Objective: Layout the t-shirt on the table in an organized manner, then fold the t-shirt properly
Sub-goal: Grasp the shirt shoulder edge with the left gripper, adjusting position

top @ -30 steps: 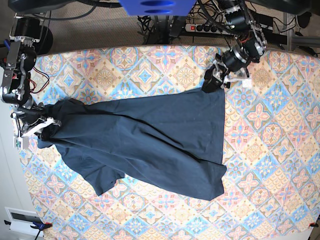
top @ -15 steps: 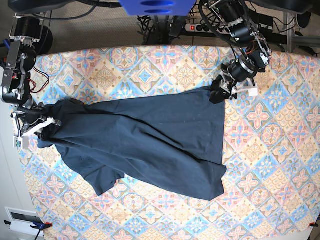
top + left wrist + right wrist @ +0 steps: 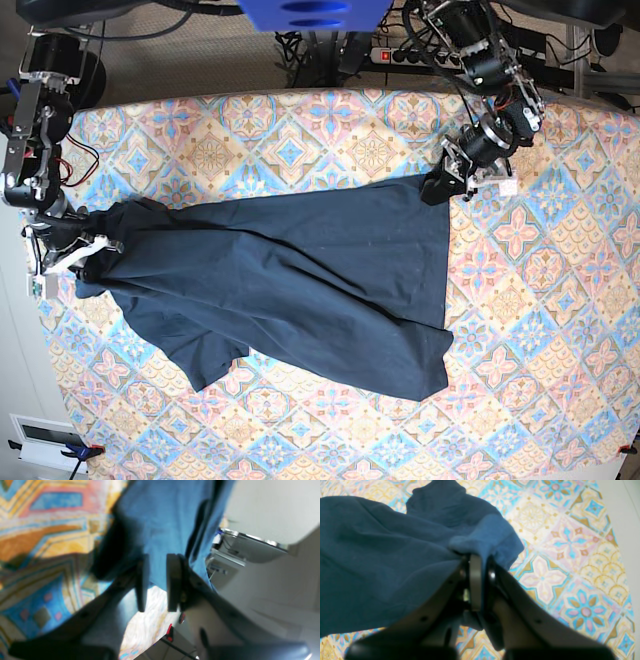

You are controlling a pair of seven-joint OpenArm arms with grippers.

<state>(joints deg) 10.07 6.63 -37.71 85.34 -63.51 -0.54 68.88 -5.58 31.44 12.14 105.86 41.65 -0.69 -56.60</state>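
The dark navy t-shirt (image 3: 300,280) lies wrinkled and slanted across the table (image 3: 540,300), from the left edge to right of the middle. My right gripper (image 3: 85,250) is at the shirt's left end. In the right wrist view that gripper (image 3: 482,560) is shut on a bunched fold of the t-shirt (image 3: 382,542). My left gripper (image 3: 437,187) is at the shirt's far right corner. In the left wrist view its fingers (image 3: 142,582) stand a little apart with the t-shirt (image 3: 162,517) hem between them. Whether they pinch the cloth does not show.
A power strip (image 3: 400,55) and cables lie behind the table's far edge. A white box (image 3: 45,440) sits on the floor off the near left corner. Bare patterned cloth shows right of the shirt (image 3: 560,380) and along the front.
My left gripper has shifted right along the shirt's far corner and its fingers have drawn closer together around the hem. The right arm and the shirt's left end have not moved.
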